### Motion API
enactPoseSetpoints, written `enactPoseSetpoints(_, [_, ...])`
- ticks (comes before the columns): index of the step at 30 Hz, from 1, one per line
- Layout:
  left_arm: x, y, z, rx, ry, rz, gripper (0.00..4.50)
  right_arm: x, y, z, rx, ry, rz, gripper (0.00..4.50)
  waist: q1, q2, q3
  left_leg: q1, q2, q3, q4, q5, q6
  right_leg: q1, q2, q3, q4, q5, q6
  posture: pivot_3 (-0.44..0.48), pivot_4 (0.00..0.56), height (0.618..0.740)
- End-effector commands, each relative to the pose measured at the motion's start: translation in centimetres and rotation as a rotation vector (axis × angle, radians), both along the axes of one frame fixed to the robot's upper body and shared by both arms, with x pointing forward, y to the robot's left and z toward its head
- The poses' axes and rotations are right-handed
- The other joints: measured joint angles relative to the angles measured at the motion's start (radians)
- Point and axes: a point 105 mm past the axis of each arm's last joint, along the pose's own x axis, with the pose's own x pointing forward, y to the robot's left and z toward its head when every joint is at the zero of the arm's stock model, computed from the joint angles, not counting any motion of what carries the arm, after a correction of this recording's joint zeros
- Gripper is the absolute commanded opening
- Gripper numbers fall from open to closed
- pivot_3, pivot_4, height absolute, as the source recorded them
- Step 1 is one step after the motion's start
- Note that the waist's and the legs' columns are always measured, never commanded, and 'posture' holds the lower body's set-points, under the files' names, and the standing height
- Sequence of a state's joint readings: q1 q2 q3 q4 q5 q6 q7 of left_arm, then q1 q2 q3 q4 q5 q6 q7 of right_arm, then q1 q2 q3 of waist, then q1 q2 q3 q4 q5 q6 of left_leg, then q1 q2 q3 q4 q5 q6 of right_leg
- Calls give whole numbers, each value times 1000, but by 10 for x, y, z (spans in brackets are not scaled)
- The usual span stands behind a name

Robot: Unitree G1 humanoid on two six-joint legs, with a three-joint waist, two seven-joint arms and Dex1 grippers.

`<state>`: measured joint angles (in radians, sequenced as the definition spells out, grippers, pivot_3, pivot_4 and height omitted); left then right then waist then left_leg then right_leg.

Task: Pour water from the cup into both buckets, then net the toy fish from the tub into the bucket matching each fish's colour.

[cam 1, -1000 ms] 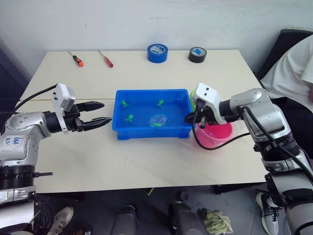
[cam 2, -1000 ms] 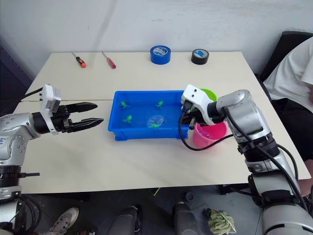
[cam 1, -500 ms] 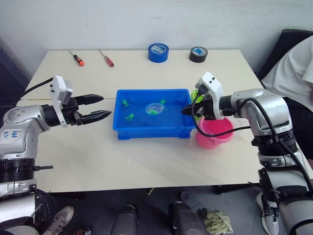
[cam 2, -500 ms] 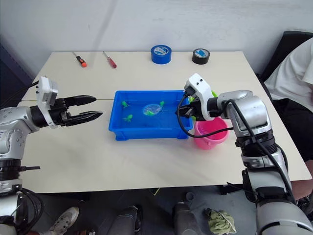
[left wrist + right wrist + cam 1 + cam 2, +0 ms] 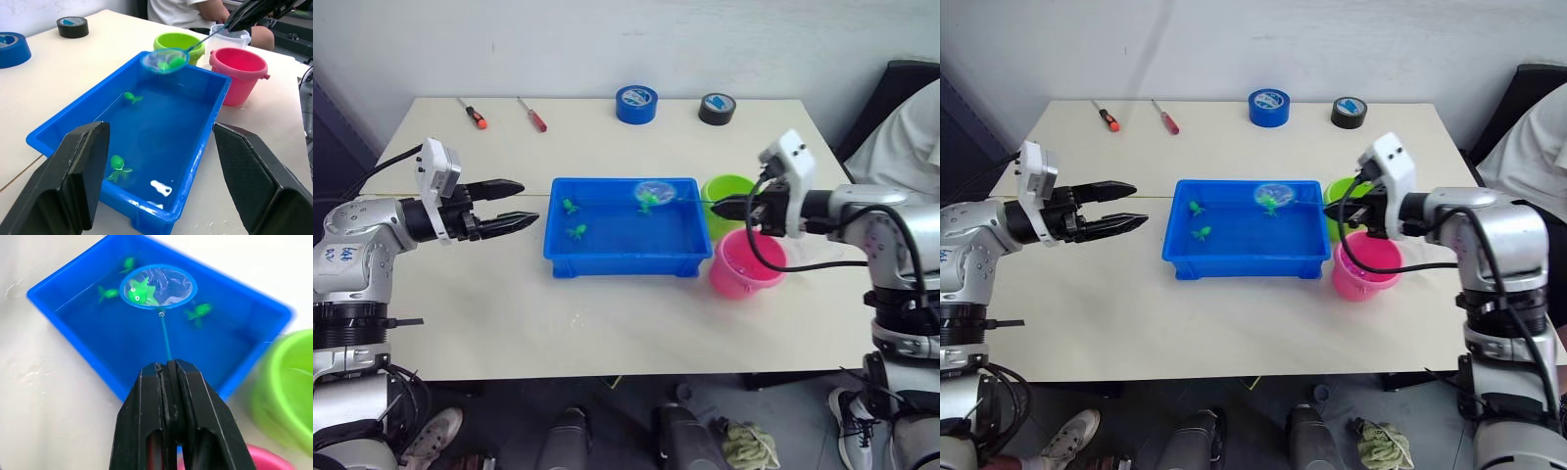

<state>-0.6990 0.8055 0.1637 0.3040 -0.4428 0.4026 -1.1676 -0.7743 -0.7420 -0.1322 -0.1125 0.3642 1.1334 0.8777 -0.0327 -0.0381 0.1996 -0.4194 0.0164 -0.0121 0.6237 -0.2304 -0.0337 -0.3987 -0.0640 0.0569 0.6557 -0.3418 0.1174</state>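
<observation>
Right end effector (image 5: pixel 1349 209) clamped on the net (image 5: pixel 1273 195) handle; hoop holds a green fish (image 5: pixel 141 291), lifted over the tub's (image 5: pixel 1244 262) far rim, just beside the green bucket (image 5: pixel 1344 193). Three green fish left in the tub, no pink ones visible. Left end effector (image 5: pixel 1126 206) idle, fingers apart. Cup (image 5: pixel 228 36) shows behind the pink bucket (image 5: pixel 239 72) in left wrist view; the eye views hide it.
</observation>
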Motion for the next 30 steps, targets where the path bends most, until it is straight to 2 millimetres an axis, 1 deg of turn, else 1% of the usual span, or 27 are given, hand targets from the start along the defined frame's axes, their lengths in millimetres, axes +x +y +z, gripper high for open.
enactPoseSetpoints(1, [3, -2, 9, 14, -37, -21, 3686, -1, -22, 20, 4, -89, -74, 0, 1, 0, 0, 0, 0, 0, 0, 0, 0, 0, 0, 0, 0, 0, 0, 0, 150, 734])
enactPoseSetpoints(3, [6, -5, 11, 11, -41, -34, 3686, -1, -38, 23, -5, -103, -129, 0, 2, 0, 0, 0, 0, 0, 0, 0, 0, 0, 1, 0, 0, 0, 0, 0, 150, 734])
enactPoseSetpoints(7, [9, -6, 12, 13, -44, -42, 3686, -3, -60, 23, -37, -118, -200, 0, 4, 0, 0, -1, -1, 2, 1, 0, 0, 0, 1, 0, 0, 0, 0, 0, 150, 734])
enactPoseSetpoints(10, [13, -8, 12, 14, -44, -48, 3686, -1, -73, 20, -97, -141, -249, 0, 3, 0, 0, -1, -1, 5, 1, 0, 0, 0, 1, 0, 0, 0, 0, 0, 150, 734])
enactPoseSetpoints(12, [16, -10, 13, 15, -45, -55, 3686, -1, -78, 16, -146, -158, -266, 0, 3, 0, 0, -1, -1, 8, 2, 0, 0, 0, 2, 0, 0, 0, 0, 0, 150, 734])
enactPoseSetpoints(15, [19, -11, 14, 18, -48, -61, 3686, -1, -81, 11, -201, -177, -276, 0, 2, 0, 0, -1, -1, 9, 2, 0, 0, 0, 2, 0, 0, 0, 0, 0, 150, 734])
enactPoseSetpoints(18, [23, -14, 15, 21, -60, -68, 3686, -3, -85, 5, -301, -217, -281, 0, 4, 0, 0, -1, -1, 9, 3, 0, 0, 0, 2, 0, 0, 0, 0, 0, 150, 734])
enactPoseSetpoints(21, [26, -16, 16, 23, -71, -70, 3686, -5, -85, 4, -407, -273, -272, 0, 3, 0, 0, -2, -2, 9, 4, 0, 0, 0, 2, 0, 1, 0, 1, 0, 150, 734])
enactPoseSetpoints(23, [28, -18, 15, 22, -74, -74, 3686, -6, -84, 5, -451, -303, -269, 0, 2, 0, 0, -2, -1, 10, 4, 0, 0, 0, 2, 1, 1, 0, 1, 0, 150, 734])
enactPoseSetpoints(30, [31, -23, 14, 16, -77, -93, 3686, -6, -74, 3, -702, -456, -222, 0, 3, 0, 0, -2, -1, 9, 5, 0, 0, 0, 3, 1, 1, 0, 1, 0, 150, 734])
